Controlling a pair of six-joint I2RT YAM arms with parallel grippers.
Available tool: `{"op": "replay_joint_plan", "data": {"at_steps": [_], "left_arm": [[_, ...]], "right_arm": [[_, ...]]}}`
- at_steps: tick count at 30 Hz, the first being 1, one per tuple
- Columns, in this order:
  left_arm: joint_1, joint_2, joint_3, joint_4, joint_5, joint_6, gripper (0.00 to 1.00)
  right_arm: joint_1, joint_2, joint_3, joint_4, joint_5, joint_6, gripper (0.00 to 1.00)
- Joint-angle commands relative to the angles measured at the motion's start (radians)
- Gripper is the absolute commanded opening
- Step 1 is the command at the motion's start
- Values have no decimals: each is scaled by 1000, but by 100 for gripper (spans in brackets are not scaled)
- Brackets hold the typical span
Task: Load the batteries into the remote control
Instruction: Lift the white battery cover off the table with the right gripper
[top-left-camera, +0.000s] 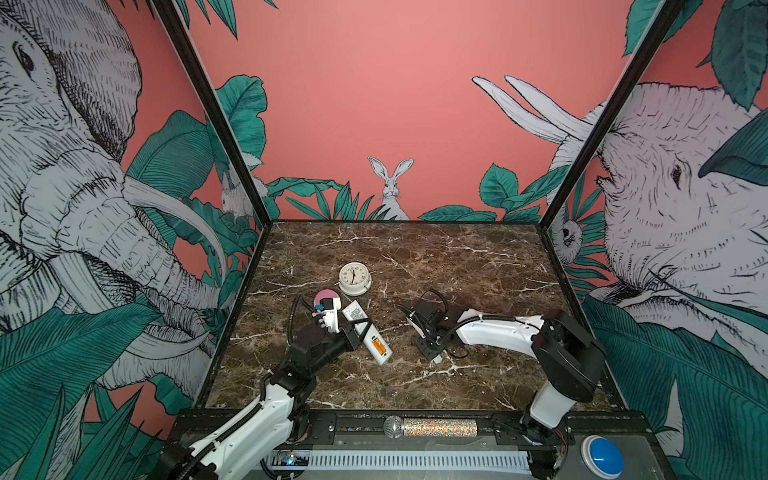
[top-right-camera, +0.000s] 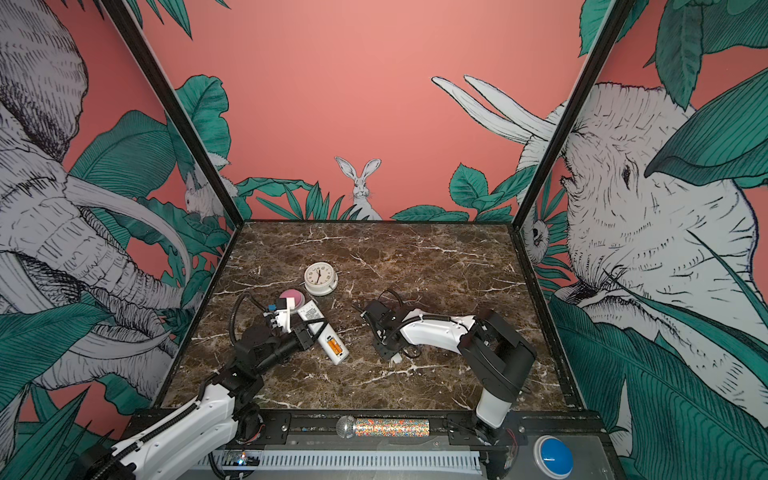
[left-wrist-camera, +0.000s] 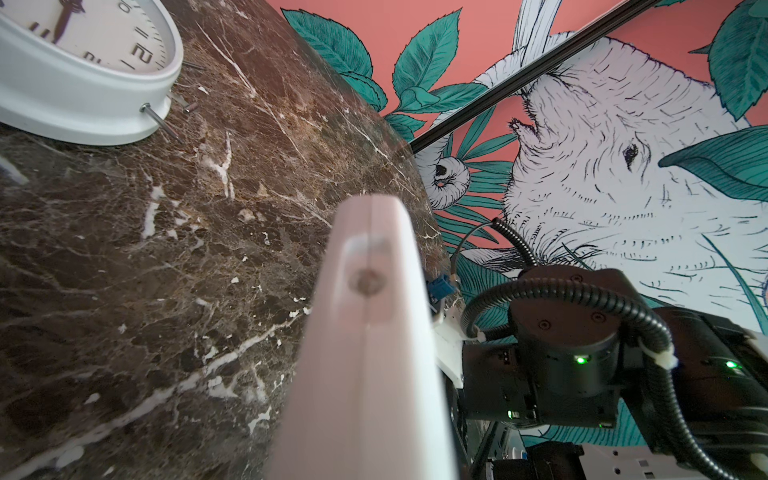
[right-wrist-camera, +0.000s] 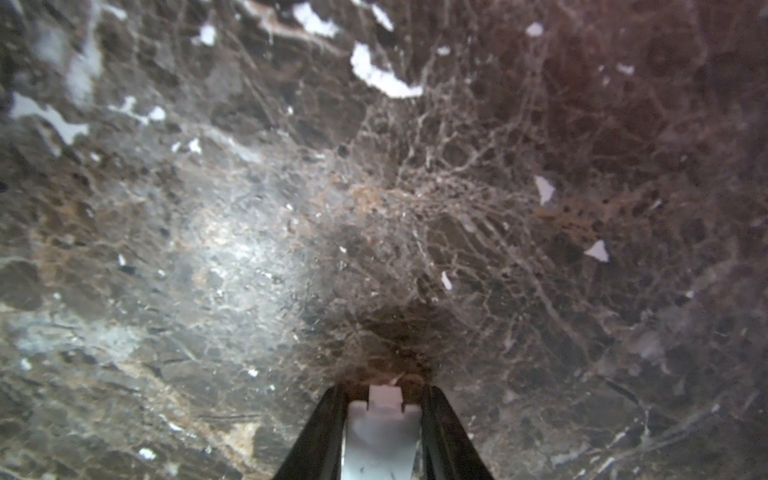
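Your long slim white remote control (top-left-camera: 352, 311) lies back-up and diagonal on the left half of the dark brown marble desk (top-left-camera: 457, 270). Its labelled end points toward the round white clock (top-left-camera: 354, 279) and its other end points toward the front edge. Near that front end the battery bay stands uncovered, and you can see the slim orange batteries (top-left-camera: 377, 345) lying inside it. At this size you cannot count them for certain.

Your left end effector (top-left-camera: 357, 328) is clamped across the remote nearer its labelled end, with its black fingers pressed against the two long edges. In the left wrist view the remote's narrow edge (left-wrist-camera: 374, 353) fills the centre, and the clock (left-wrist-camera: 83, 83) sits beyond it on the marble. You cannot tell whether the remote rests on the desk or is raised slightly.

Your right end effector (right-wrist-camera: 384, 401) hangs low over bare marble, well apart from the remote and to its right. It pinches a flat white plastic cover piece (right-wrist-camera: 382, 436) with a small tab at its tip between its black fingers (right-wrist-camera: 320, 432). In both top views a white sliver (top-left-camera: 437, 360) pokes out beneath it, right at the desk surface.

A pink and white round object (top-left-camera: 325, 296) sits between the clock and the left wrist, partly hidden.
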Motion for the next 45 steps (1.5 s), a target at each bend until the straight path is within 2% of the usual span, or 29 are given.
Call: {"op": "replay_joint_plan", "data": {"at_steps": [1, 14, 23, 45], "left_arm": [[-4, -6, 15, 49, -9, 13, 0], [-6, -1, 17, 48, -11, 12, 0], [-7, -1, 19, 45, -11, 17, 0], [-11, 38, 39, 57, -7, 27, 0]], "right_arm": [[9, 18, 19, -30, 14, 8, 32], [22, 30, 34, -56, 45, 5, 33], [34, 45, 58, -86, 72, 4, 38], [58, 27, 35, -76, 60, 34, 30]]}}
